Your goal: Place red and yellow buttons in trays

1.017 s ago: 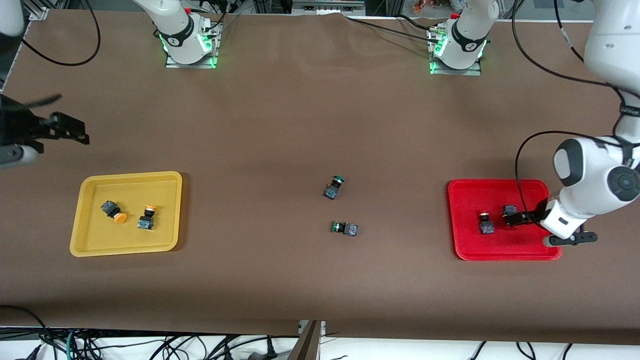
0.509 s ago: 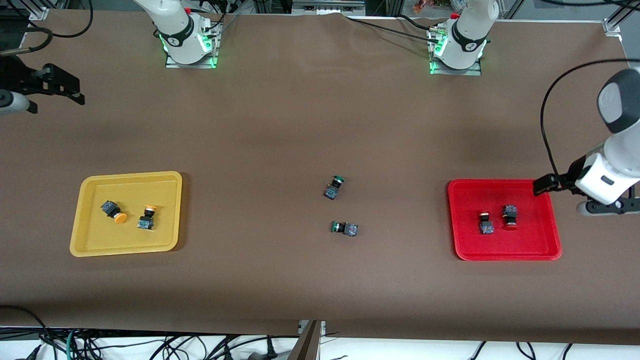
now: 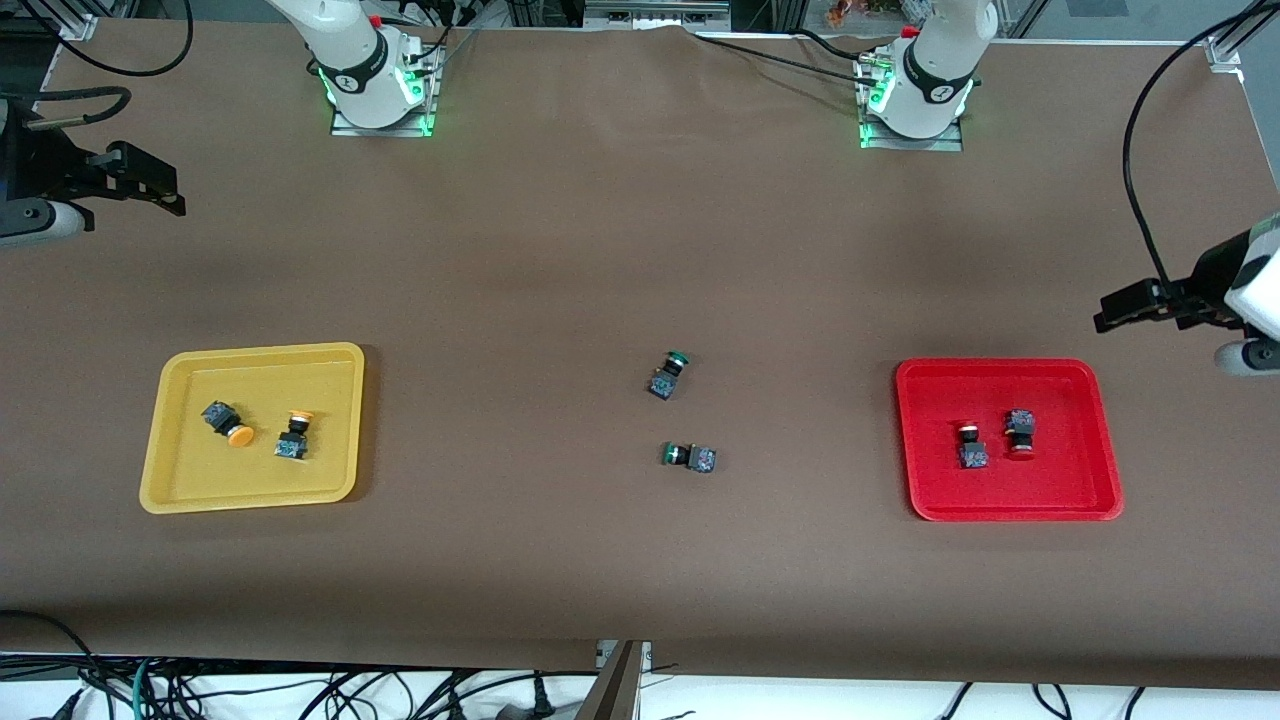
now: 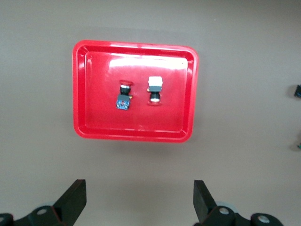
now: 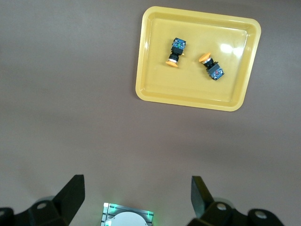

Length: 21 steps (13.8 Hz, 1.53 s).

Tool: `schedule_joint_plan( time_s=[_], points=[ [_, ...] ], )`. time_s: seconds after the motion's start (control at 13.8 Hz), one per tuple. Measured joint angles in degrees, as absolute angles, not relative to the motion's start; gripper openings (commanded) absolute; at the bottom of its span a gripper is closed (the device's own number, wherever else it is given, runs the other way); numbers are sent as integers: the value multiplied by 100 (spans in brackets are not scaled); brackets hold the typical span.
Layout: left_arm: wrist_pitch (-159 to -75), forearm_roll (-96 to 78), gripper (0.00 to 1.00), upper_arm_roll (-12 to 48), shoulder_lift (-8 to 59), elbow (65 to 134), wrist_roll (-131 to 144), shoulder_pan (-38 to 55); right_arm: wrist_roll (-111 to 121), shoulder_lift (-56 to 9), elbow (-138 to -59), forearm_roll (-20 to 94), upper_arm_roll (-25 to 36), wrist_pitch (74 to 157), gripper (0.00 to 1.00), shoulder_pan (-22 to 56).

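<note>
Two orange-capped buttons lie in the yellow tray toward the right arm's end of the tabletop; the right gripper hangs over that end's edge, jaws spread wide and empty, well apart from them. Two green-capped switches sit mid-table. Two red-capped buttons rest in the red tray; the left gripper, wide open and empty, is off over the left arm's end. These buttons look light and rigid, best pinched across the blocky body.

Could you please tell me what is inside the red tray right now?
The red tray holds two red-capped buttons, side by side and apart. Nothing covers them.
</note>
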<state>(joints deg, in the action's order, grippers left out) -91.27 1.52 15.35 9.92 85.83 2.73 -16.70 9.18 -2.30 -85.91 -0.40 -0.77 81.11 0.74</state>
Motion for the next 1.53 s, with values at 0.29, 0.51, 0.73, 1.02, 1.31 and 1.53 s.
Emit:
schedule_joint_plan(
  time_s=[0.29,0.51,0.73,1.02,1.31,1.53],
  points=[
    [-8780,132,100,352,552,8600,217,-275,886,-231,-8591,-47,-77,8110,100,72],
    [-8723,111,100,-70,335,8733,186,150,887,-243,-8591,-106,-78,8110,100,72],
    [-8715,103,100,-95,278,8790,171,155,887,-273,-8591,-225,-84,8111,100,73],
    [-8655,101,100,-97,273,8806,33,157,887,-284,-8591,-240,-99,8112,100,74],
    [-8649,87,100,-107,265,8807,-116,163,887,-303,-8591,-240,-106,8125,100,74],
    [-8649,-105,100,-114,265,8811,-143,172,887,-309,-8591,-240,-119,8133,100,74]
  ],
)
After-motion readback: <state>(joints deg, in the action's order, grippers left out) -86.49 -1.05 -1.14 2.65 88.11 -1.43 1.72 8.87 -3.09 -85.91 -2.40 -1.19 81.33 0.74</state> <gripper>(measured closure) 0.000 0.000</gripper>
